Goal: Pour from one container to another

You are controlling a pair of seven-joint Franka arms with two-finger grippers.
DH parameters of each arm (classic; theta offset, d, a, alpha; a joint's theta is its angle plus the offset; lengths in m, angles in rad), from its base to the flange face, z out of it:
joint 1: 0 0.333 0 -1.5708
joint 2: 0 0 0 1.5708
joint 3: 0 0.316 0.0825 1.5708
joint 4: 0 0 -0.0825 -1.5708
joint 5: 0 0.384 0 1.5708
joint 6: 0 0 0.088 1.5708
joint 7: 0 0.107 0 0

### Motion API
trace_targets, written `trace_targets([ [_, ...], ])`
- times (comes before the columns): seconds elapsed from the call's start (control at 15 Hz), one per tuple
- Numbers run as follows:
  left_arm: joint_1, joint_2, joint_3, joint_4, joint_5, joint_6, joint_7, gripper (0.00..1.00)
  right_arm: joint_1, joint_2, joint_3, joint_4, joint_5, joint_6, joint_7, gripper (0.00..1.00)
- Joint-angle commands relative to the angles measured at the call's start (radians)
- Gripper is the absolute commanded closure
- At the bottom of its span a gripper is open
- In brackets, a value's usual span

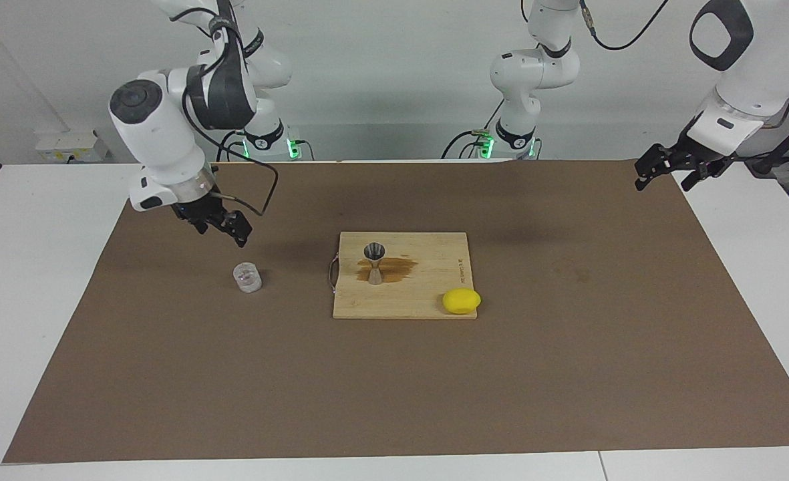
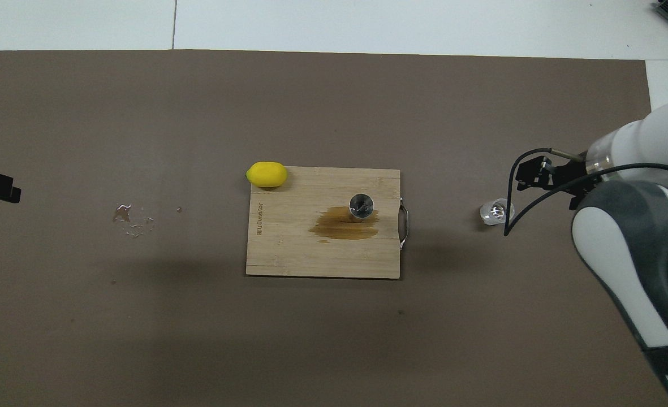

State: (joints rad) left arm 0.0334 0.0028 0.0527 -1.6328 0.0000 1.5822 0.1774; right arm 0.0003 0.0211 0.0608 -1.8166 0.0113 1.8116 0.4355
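Observation:
The clear ribbed glass cup (image 1: pixel 247 277) stands upright on the brown mat toward the right arm's end; it also shows in the overhead view (image 2: pixel 496 211). The silver hourglass jigger (image 1: pixel 375 262) stands upright on the wooden cutting board (image 1: pixel 427 294), also seen from overhead (image 2: pixel 361 205). My right gripper (image 1: pixel 222 227) (image 2: pixel 529 175) hangs open and empty above the mat just beside the cup, not touching it; overhead it shows next to the cup. My left gripper (image 1: pixel 665 179) waits open and empty, raised over the mat's edge at the left arm's end.
A yellow lemon (image 1: pixel 461 301) rests at the board's corner farther from the robots. A dark wet stain (image 2: pixel 345 223) spreads on the board around the jigger. Small droplets (image 2: pixel 133 217) lie on the mat toward the left arm's end.

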Motion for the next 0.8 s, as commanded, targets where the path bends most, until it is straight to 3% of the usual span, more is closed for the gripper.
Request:
trace_targets([
  [0.0, -0.021, -0.035, 0.004, -0.047, 0.031, 0.032, -0.03, 0.0, -0.017, 0.025, 0.005, 0.182, -0.037, -0.148, -0.041, 0.0],
  [0.27, -0.021, -0.04, 0.004, -0.055, 0.031, 0.033, -0.035, 0.0, -0.019, 0.013, 0.004, 0.25, -0.04, -0.227, -0.067, 0.0],
  [0.74, -0.021, -0.04, 0.002, -0.053, 0.031, 0.033, -0.048, 0.0, -0.006, -0.069, 0.005, 0.169, -0.037, -0.308, -0.116, 0.0],
])
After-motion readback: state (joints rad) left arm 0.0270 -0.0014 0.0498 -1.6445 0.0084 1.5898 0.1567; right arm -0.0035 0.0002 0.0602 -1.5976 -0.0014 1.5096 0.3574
